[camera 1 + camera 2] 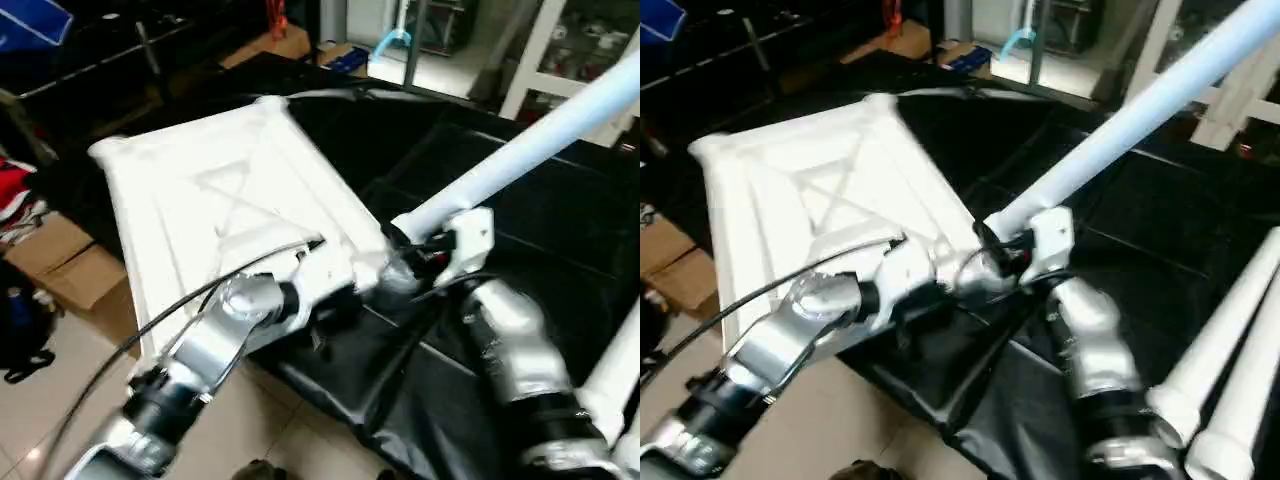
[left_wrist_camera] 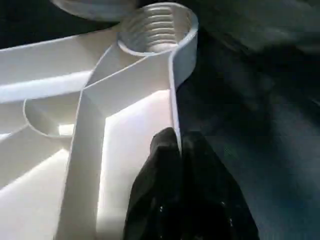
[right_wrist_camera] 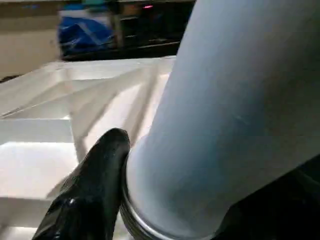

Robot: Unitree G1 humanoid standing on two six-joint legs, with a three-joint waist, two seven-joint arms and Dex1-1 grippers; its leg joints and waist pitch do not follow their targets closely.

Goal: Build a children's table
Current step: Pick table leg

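Your tabletop [image 1: 230,200] lies ribbed side up on the black sheet [image 1: 520,210], its near corner overhanging the sheet's edge above the tiled floor [image 1: 70,360]. Your left gripper [image 2: 177,165] pinches the rim wall just below the threaded corner socket [image 2: 157,27]. Your right gripper [image 3: 150,190] clamps a white leg [image 1: 530,150] slanting up and away from that corner. Two more legs [image 1: 1230,380] rest at right. Cardboard boxes [image 1: 60,265] sit on the floor beyond the tabletop.

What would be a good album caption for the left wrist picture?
Black fingers pinch the side wall of the upturned white tabletop, just short of its threaded corner socket.
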